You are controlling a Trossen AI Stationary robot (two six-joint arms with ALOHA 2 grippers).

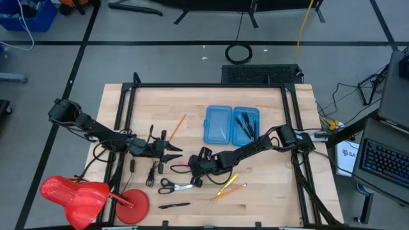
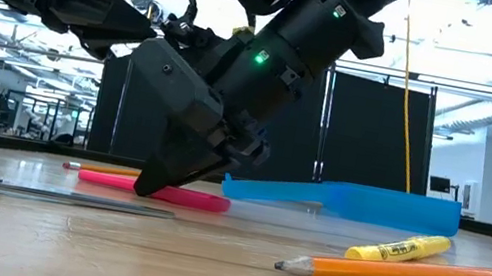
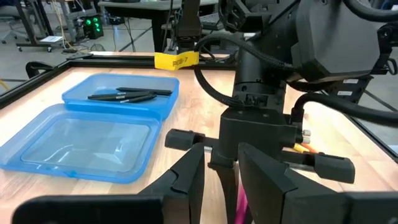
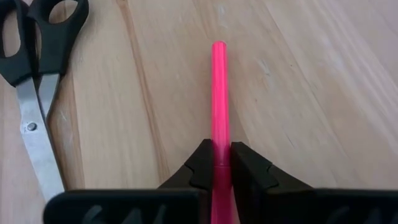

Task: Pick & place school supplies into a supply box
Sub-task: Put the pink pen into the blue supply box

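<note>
Wooden table (image 1: 268,198), right gripper (image 4: 222,163) pinching pink marker (image 4: 217,93).

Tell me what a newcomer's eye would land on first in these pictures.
First, the right gripper near the table's middle, its fingers shut on the pink marker, which lies on the wood beside the scissors. Next, the open blue supply box toward the table's far side, with black pens in one half and the other half empty. The left gripper waits nearby, facing the right one.
</note>
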